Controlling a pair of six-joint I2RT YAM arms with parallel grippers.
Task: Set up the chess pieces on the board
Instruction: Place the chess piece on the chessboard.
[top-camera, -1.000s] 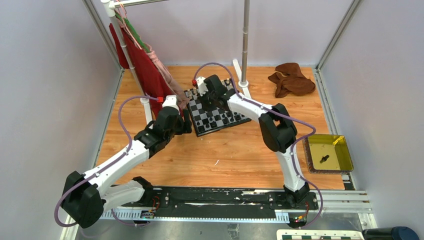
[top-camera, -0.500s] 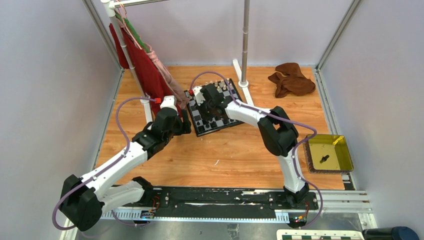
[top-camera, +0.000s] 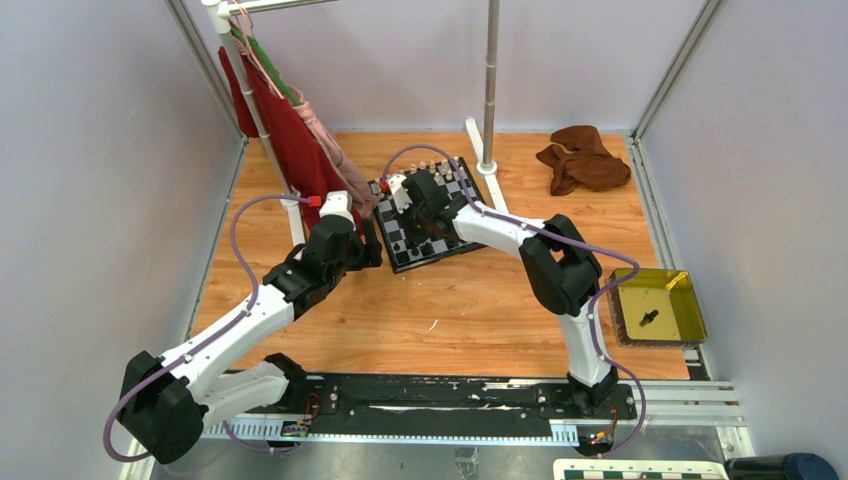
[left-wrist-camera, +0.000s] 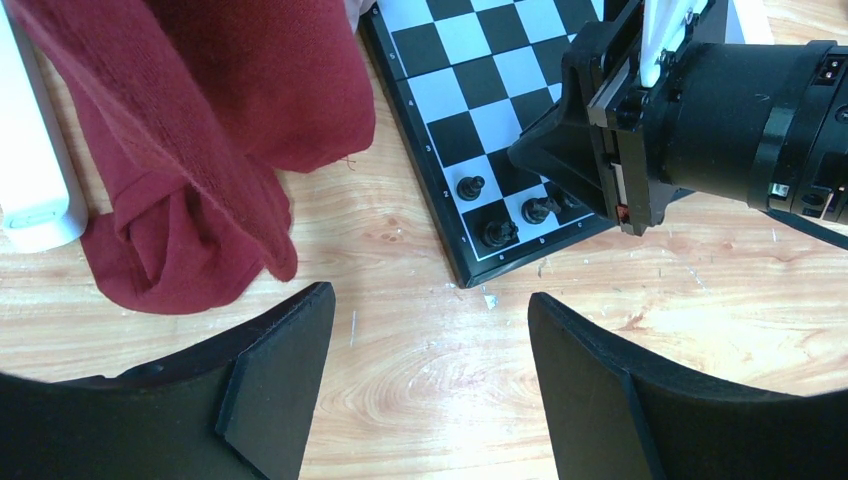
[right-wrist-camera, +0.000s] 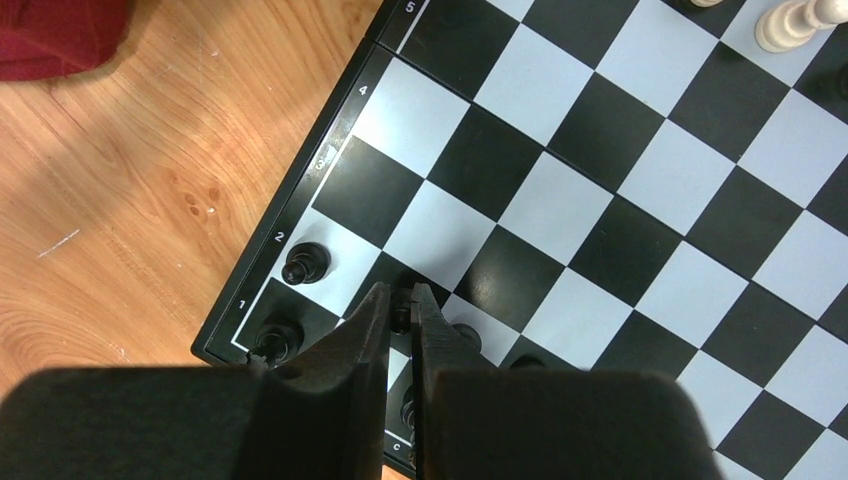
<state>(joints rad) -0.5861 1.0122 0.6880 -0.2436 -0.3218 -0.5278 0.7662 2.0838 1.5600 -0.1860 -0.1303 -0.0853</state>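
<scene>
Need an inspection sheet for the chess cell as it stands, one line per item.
Surface: wooden tabletop, light scuffs.
Job's things: board lies flat; black pieces at its near-left corner, cream pieces at the far side.
Clutter: red cloth draped at the board's edge; brown cloth; yellow tray holding a small dark item.
Grippers: left gripper open, empty, over the table; right gripper apparently shut on a dark piece.
Cables: purple cables loop along both arms, no snag seen.
Surroundings: pale walls, metal frame posts.
</scene>
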